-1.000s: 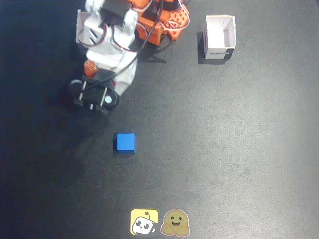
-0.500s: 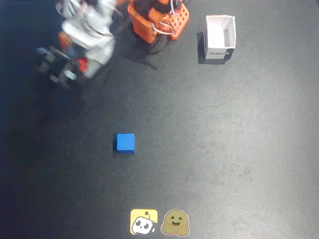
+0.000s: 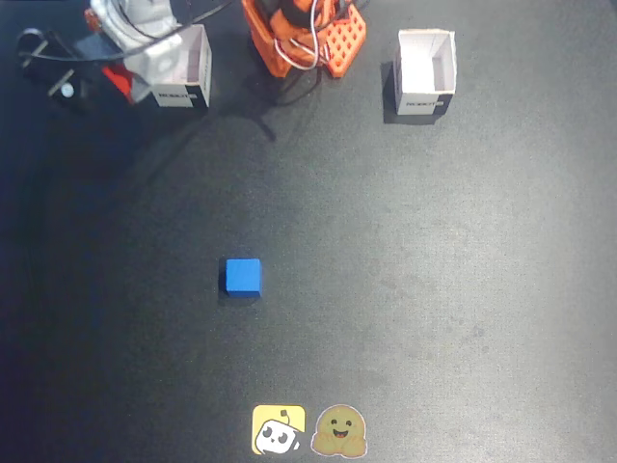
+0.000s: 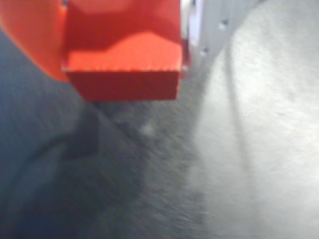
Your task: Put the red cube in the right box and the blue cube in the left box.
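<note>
Fixed view: blue cube (image 3: 243,276) alone mid-mat on dark table (image 3: 434,289), well apart from both white boxes. Left box (image 3: 183,69) partly covered by arm (image 3: 135,34) w/ cables; right box (image 3: 425,72) open, unobstructed. Orange base (image 3: 308,39) top centre betw. boxes. Two stickers (image 3: 308,430) at bottom edge.

Wrist view: blurred. Red cube (image 4: 124,55) clamped in gripper (image 4: 124,74), orange finger (image 4: 30,35) left, pale finger (image 4: 209,25) right, raised above mat.

A hobby or lab robotics bench, seen from above in the fixed view: a dark mat (image 3: 434,289) as work surface, an orange 3D-printed arm base (image 3: 333,43) with loose wires, two small white boxes (image 3: 425,72), and two cartoon stickers (image 3: 308,430) at the near edge.
</note>
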You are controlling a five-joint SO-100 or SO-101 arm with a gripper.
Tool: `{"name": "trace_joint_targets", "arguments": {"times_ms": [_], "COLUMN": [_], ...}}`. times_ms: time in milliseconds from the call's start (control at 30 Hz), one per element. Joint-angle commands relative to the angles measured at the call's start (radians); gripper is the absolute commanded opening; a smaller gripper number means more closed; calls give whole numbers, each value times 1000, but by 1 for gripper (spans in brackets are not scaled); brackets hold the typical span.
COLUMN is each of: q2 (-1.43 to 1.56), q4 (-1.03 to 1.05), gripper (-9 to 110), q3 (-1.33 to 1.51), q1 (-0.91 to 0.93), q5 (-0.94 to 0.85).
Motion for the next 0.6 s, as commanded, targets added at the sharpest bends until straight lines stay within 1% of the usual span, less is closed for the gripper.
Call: {"name": "trace_joint_targets", "arguments": {"times_ms": [0, 167, 400, 567], "q2": [91, 193, 232, 313], "q4": [35, 129, 144, 141], "gripper": [9, 9, 9, 9], "q3": [2, 11, 61, 126], "q1": [34, 72, 160, 213], "q5": [14, 67, 69, 63]}}
